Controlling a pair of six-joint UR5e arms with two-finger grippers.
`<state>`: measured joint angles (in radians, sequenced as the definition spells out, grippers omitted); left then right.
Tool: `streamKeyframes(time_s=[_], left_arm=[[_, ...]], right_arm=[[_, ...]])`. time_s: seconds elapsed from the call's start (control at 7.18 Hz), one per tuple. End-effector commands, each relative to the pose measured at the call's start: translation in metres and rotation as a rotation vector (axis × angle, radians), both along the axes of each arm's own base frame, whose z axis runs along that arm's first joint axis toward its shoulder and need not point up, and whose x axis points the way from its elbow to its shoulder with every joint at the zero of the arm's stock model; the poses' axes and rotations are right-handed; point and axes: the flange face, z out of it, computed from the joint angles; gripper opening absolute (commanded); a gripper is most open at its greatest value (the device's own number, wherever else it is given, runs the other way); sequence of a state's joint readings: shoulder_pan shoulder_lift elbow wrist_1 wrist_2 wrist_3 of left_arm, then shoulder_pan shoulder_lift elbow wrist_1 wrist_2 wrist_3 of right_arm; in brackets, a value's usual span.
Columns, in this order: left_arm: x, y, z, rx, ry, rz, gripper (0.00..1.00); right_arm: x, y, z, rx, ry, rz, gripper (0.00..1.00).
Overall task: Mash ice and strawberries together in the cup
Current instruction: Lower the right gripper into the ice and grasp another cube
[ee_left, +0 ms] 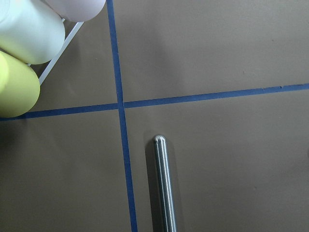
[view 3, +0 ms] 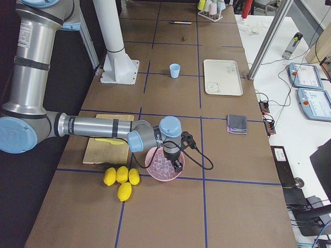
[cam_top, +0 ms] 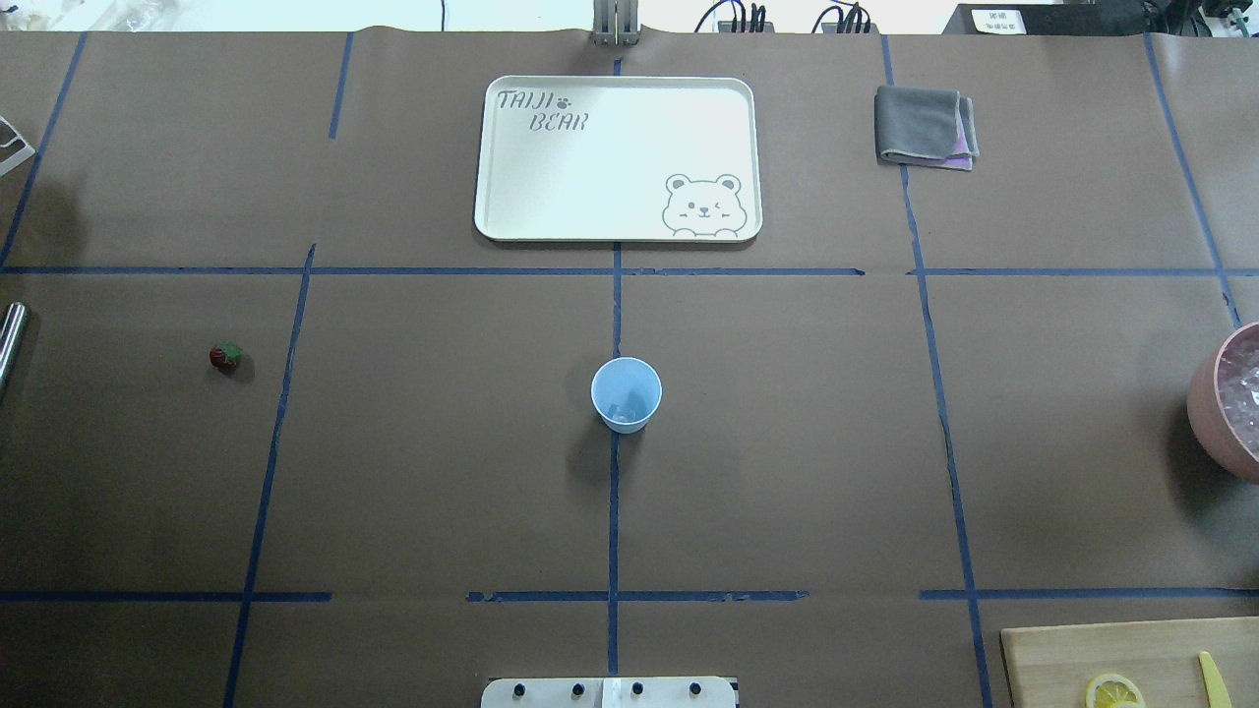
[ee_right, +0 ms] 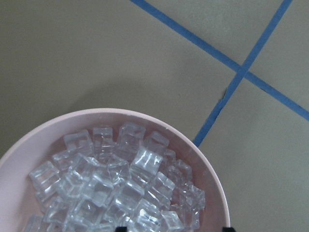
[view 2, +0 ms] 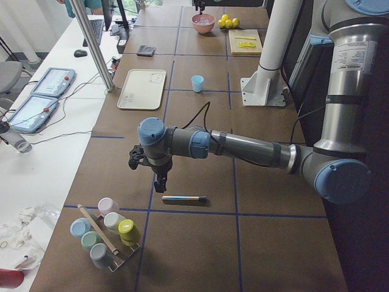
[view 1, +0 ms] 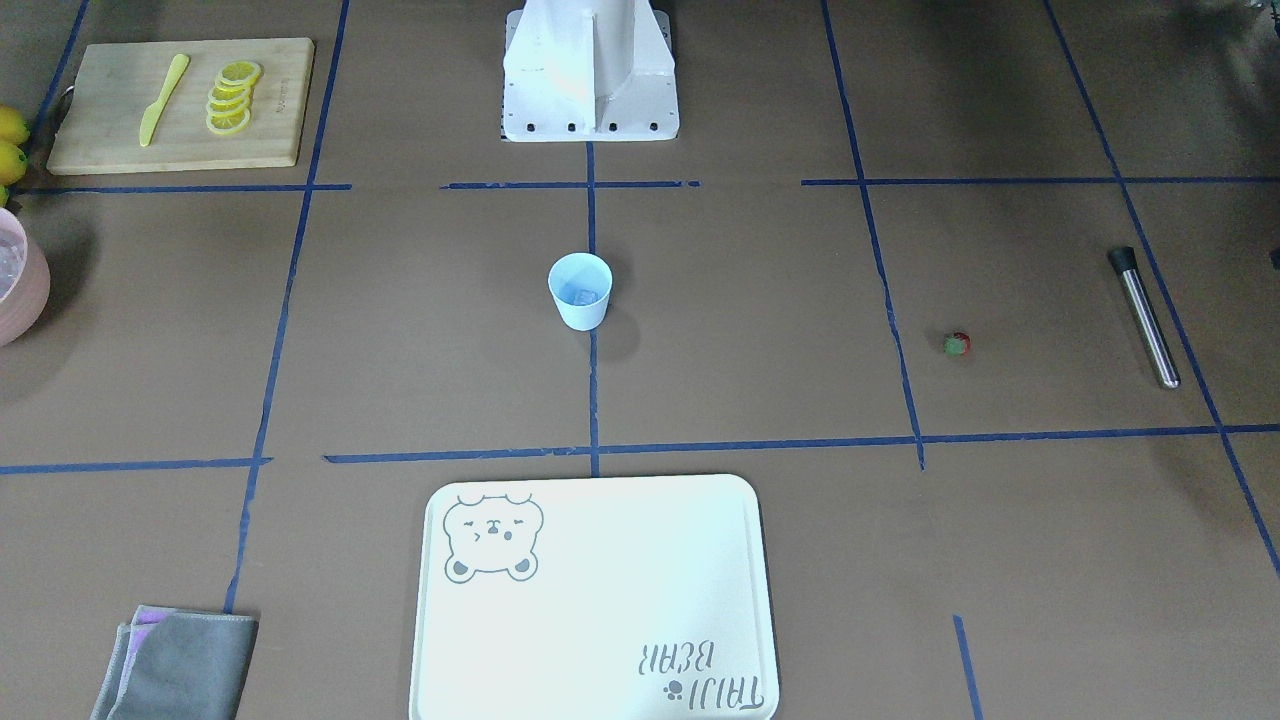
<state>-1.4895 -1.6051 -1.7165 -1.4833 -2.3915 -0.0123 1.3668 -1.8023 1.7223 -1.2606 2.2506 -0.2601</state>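
Right wrist view: your right gripper (ee_right: 171, 228) is hanging wide open, empty, over ice (ee_right: 120, 183) in the bowl (ee_right: 111, 113). Left gripper (view 2: 160, 180): cannot tell. Cup (view 1: 580, 315) is sitting mid-table. Ice is likely handling slick and hard; pinch flat faces.

Open tabletop (cam_top: 443, 462) around cup (cam_top: 626, 393), tray (cam_top: 610, 177) well beyond

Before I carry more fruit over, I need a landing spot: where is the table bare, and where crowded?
Bare: the tray; the table between tray and cup; the stretches from cup to strawberry and from cup to pink bowl. Crowded: around the bowl, lemons and cutting board.
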Motion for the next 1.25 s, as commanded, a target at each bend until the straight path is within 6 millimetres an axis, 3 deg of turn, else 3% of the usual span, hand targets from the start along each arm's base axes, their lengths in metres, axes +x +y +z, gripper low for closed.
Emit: streamKeyframes(time_s=[0.0, 0.14, 0.56, 1.11], left_arm=[[0.000, 0.000, 0.000, 0.001, 0.000, 0.001, 1.00], [0.000, 0.000, 0.000, 0.002, 0.000, 0.001, 1.00], [0.000, 0.000, 0.000, 0.002, 0.000, 0.001, 1.00], [-0.001, 0.000, 0.000, 0.001, 0.000, 0.000, 1.00]], right_arm=[[-0.017, 0.003, 0.004, -0.025, 0.012, -0.047, 0.69], [-0.025, 0.004, 0.005, -0.024, 0.021, -0.068, 0.69], [-0.025, 0.005, 0.007, -0.024, 0.023, -0.070, 0.53], [-0.027, 0.003, 0.015, -0.035, 0.037, -0.074, 0.51]])
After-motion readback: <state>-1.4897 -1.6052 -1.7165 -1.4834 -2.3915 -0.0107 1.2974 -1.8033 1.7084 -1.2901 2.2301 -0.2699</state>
